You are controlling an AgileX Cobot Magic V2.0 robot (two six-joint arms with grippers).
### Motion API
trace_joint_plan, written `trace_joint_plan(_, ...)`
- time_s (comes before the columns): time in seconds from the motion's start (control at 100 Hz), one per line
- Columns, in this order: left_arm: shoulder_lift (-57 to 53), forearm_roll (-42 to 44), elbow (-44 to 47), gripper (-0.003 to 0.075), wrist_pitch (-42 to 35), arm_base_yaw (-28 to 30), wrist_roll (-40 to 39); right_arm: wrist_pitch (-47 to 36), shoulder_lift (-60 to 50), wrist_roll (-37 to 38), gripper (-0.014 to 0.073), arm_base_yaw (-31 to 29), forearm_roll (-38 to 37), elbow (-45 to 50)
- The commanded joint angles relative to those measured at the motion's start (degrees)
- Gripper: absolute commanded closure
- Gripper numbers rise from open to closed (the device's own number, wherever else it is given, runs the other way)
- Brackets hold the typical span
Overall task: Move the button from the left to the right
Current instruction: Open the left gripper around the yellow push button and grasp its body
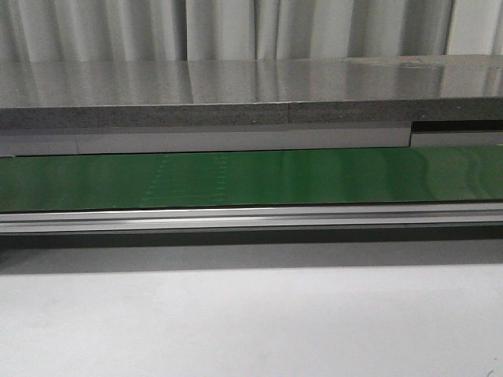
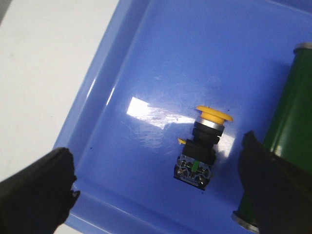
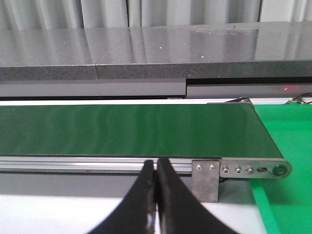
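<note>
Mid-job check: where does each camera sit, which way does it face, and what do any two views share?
Front: looks forward over the table at the green belt; no arm shows.
Left wrist: looks down into the blue tray at the button; left gripper open, astride it.
Right wrist: faces the belt's end; right gripper shut.
Shared: front and right wrist both show the belt.

Pale pleated curtains (image 1: 236, 27) behind; grey stone counter (image 1: 236, 94); white table (image 1: 236, 322).
</note>
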Motion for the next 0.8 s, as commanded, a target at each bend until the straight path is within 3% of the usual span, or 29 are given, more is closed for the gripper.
trace_joint_plan(0.0, 0.18, -0.25, -1.94, 0.0067, -2.66, 0.11, 0.44, -4.84, -0.81, 0.03, 0.0662, 0.14, -0.53, -0.96)
trace_joint_plan(0.79, 6.54, -7.44, -1.94, 0.0067, -7.21, 1.36, 9.15, -4.84, -0.81, 0.03, 0.0662, 0.14, -0.53, -0.96)
